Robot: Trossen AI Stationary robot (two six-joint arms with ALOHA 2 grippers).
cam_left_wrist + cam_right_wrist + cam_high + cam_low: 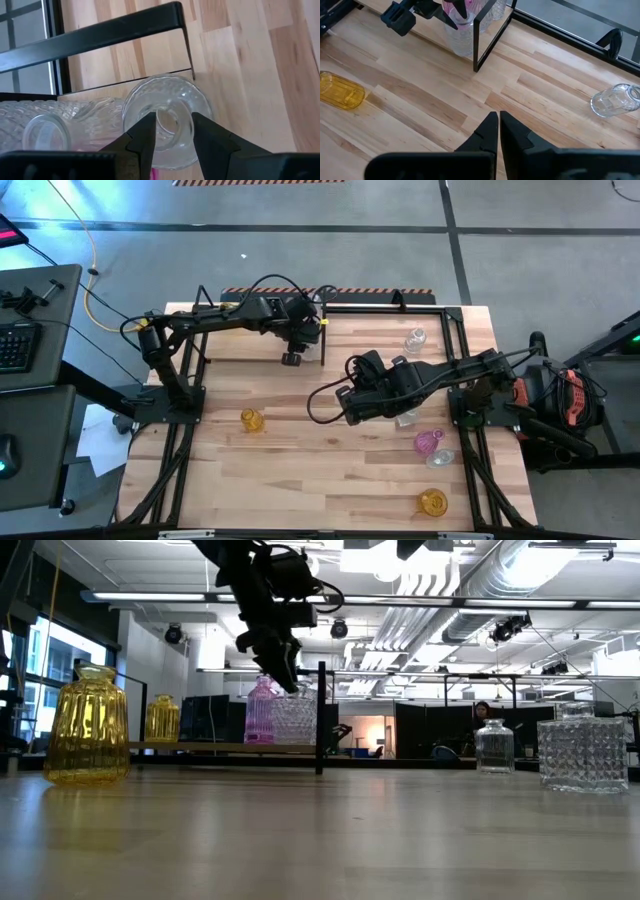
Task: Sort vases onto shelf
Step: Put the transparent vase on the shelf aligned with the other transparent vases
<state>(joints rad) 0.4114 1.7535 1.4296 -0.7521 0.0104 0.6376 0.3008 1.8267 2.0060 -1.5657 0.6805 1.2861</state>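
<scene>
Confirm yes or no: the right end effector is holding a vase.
No. The right end effector is shut on nothing above bare tabletop.

The right tool (pixel 498 131) hangs at six o'clock, its two dark fingers pressed together over the pale wood surface (pixel 420 105). At nine o'clock an amber-yellow vase (pixel 340 91) stands upright. At three o'clock a clear vase (pixel 616 100) also stands upright. Toward twelve o'clock the shelf's black upright divider (pixel 492 35) stands on the boards, with a clear ribbed vase (pixel 462 40) just beside it and the left tool (pixel 451 15) over that vase's top, something pink showing behind it.
</scene>
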